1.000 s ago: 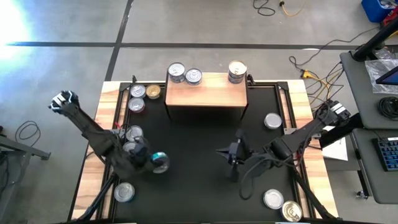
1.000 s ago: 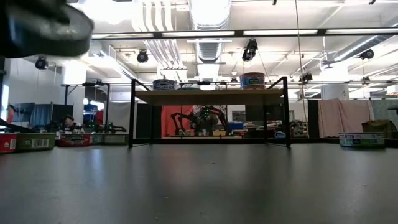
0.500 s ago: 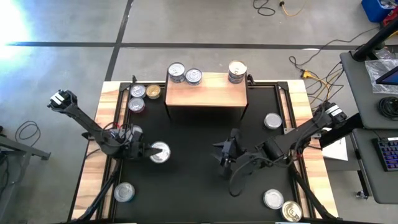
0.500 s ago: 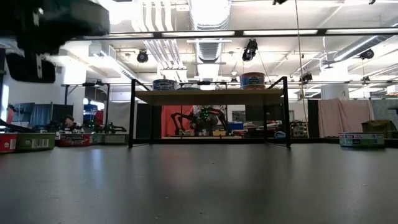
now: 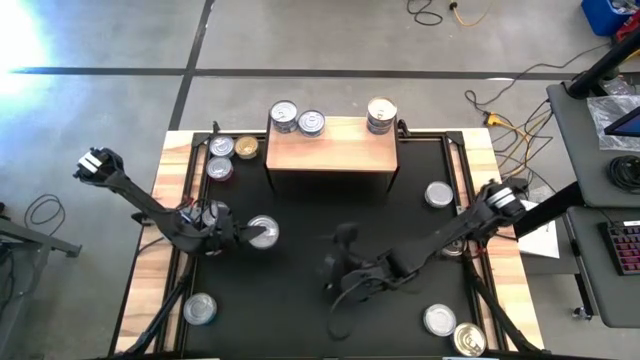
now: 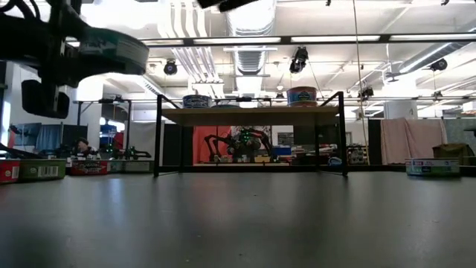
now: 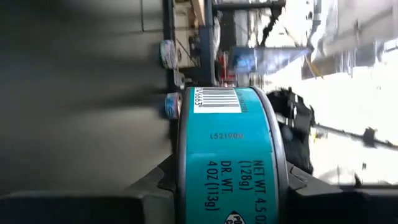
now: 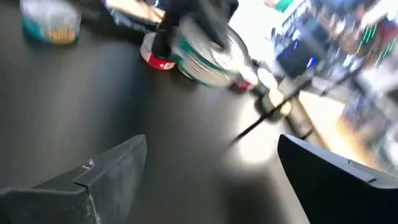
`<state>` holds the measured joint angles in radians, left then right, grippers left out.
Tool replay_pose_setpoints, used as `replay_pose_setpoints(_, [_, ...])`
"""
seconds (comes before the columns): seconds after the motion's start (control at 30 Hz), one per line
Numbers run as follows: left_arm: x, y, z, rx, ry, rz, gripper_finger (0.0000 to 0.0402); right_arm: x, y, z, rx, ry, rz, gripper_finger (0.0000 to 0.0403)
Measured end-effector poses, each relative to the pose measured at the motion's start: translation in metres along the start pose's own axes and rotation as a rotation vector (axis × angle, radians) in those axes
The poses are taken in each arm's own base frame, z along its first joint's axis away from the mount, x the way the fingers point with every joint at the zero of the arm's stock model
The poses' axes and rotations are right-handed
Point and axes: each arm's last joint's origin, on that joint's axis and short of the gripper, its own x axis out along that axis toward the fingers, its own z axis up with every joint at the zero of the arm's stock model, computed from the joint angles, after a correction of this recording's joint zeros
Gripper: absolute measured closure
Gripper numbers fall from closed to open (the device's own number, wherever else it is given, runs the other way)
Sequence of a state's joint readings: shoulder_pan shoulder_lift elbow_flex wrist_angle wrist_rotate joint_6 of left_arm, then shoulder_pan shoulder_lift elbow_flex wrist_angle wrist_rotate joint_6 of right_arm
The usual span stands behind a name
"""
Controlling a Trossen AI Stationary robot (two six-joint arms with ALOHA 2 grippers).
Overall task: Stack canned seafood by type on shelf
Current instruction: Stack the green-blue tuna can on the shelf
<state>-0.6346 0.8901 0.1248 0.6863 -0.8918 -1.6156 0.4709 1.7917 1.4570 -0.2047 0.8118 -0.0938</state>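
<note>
The left gripper (image 5: 243, 236) is pinching a teal-labelled tin (image 5: 262, 232) above the desk (image 5: 300, 280) — carrying it shelf-ward (image 5: 331, 150), seemingly — while the right gripper's (image 5: 335, 262) fingers are spreading, empty.

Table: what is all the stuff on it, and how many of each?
Shelf: one, light wood top, black legs, far side of the mat.
Tins on the shelf: two silver-topped at its left end, a small pile at its right end.
Tins beside the shelf: three, silver and gold tops, just left of it.
Loose tins: seven, two at the right side, two front right, one front left, two by the left arm.
Held tin: one, teal label.
Mat: one, black.
Left claw: shut on the held tin, above the mat's left part.
Right claw: open, empty, over the mat's middle.
</note>
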Motion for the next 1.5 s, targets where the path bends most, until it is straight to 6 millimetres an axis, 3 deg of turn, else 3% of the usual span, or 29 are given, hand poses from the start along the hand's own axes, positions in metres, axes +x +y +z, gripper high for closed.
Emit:
replay_pose_setpoints(0.07, [0.001, 0.001, -0.001, -0.011, -0.029, 0.006, 0.0291, 0.007, 0.006, 0.009, -0.099, -0.006, -0.002, 0.0042])
replay_pose_setpoints(0.17, [0.003, 0.000, -0.003, 0.064, -0.035, 0.008, 0.0291, 0.013, 0.005, 0.024, -0.094, -0.013, -0.011, 0.0042])
replay_pose_setpoints(0.37, [0.008, -0.024, -0.010, 0.264, -0.041, -0.046, 0.0291, 0.034, -0.022, 0.028, 0.331, 0.003, -0.069, 0.0041])
replay_pose_setpoints(0.47, [0.012, -0.040, -0.014, 0.300, -0.051, -0.073, 0.0291, 0.046, -0.034, 0.026, 0.407, 0.018, -0.030, 0.0041])
replay_pose_setpoints(0.77, [0.016, -0.052, -0.013, 0.166, -0.074, -0.087, 0.0292, 0.051, -0.062, 0.048, 0.309, -0.044, 0.019, 0.0041])
replay_pose_setpoints(0.93, [0.016, -0.055, -0.013, 0.113, -0.061, -0.111, 0.0292, 0.057, -0.074, 0.056, 0.336, -0.122, 0.130, 0.0041])
replay_pose_setpoints(1.5, [0.021, -0.081, -0.020, 0.129, -0.038, -0.157, 0.0292, 0.069, -0.072, 0.061, 0.206, -0.229, 0.113, 0.0041])
